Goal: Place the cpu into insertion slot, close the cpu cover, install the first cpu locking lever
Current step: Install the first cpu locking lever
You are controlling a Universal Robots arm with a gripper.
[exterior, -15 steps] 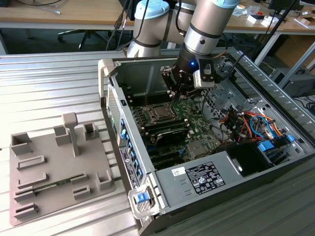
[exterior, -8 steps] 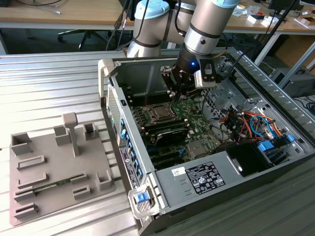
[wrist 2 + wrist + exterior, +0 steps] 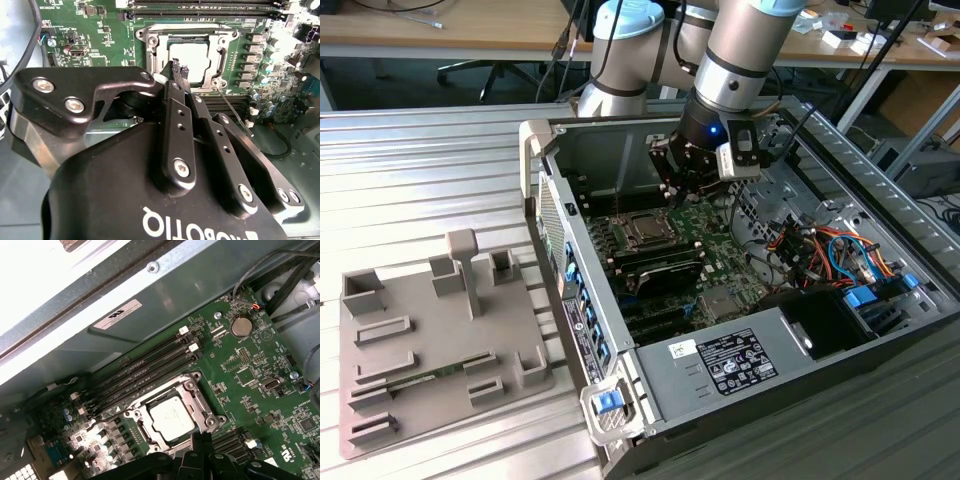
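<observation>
Silvery and square, the cpu [image 3: 192,62] lies flat in the insertion slot [image 3: 190,38] on the green board [image 3: 235,390]; the cpu cover [image 3: 202,400] is down around it, and its cut-out shows the chip's top face in both wrist views. A thin wire lever [image 3: 231,107] runs out at a slant from one corner of the cover, across the board; in the first wrist view a second thin rod [image 3: 112,410] lies along the side nearest the long memory slots [image 3: 145,367].

The black gripper [image 3: 177,70] hangs inside the open computer case [image 3: 610,150], its tips just beside one edge of the cover; the fingers [image 3: 177,125] seem drawn together, with nothing between them, though the angle is poor.

In the exterior view the case lies on its side on a ribbed metal surface [image 3: 420,170]; a grey moulded tray [image 3: 430,320] with small blocks and a post sits to the exterior view's left of the case, near its edge.
</observation>
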